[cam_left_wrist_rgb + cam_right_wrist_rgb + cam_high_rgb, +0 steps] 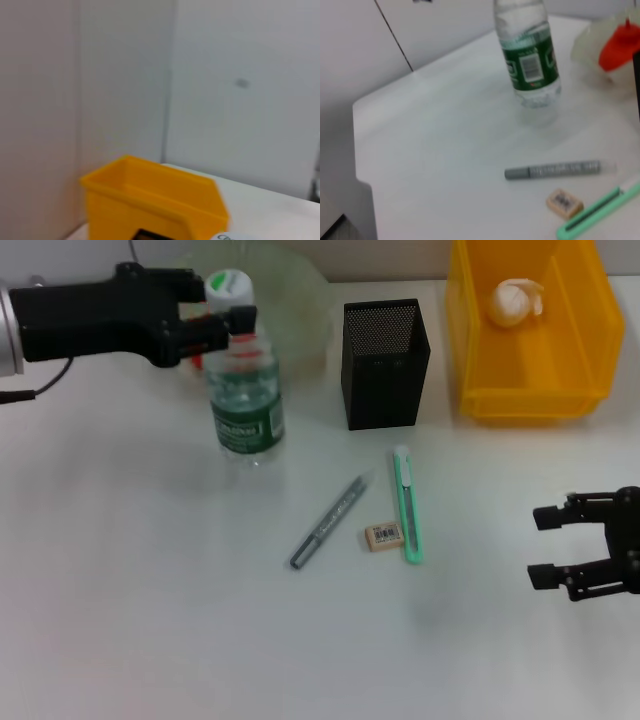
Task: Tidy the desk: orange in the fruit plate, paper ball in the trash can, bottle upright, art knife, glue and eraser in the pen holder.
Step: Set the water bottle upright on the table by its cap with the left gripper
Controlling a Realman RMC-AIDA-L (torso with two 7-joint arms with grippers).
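Observation:
The clear bottle (pixel 245 390) with a green label stands upright, and my left gripper (pixel 225 305) is shut around its neck just under the white-and-green cap. Behind it lies the pale green fruit plate (pixel 290 300), with the orange (pixel 617 45) in it. The paper ball (pixel 515 302) rests inside the yellow trash can (pixel 530 400). In front of the black mesh pen holder (pixel 385 360) lie the green art knife (pixel 408 505), the eraser (pixel 384 535) and the grey glue pen (pixel 330 523). My right gripper (pixel 560 545) hovers open, low on the right, apart from all of them.
The white desk's edge and a grey wall show in the right wrist view beyond the bottle (pixel 527 55). The left wrist view shows the yellow trash can (pixel 150 200) against the wall.

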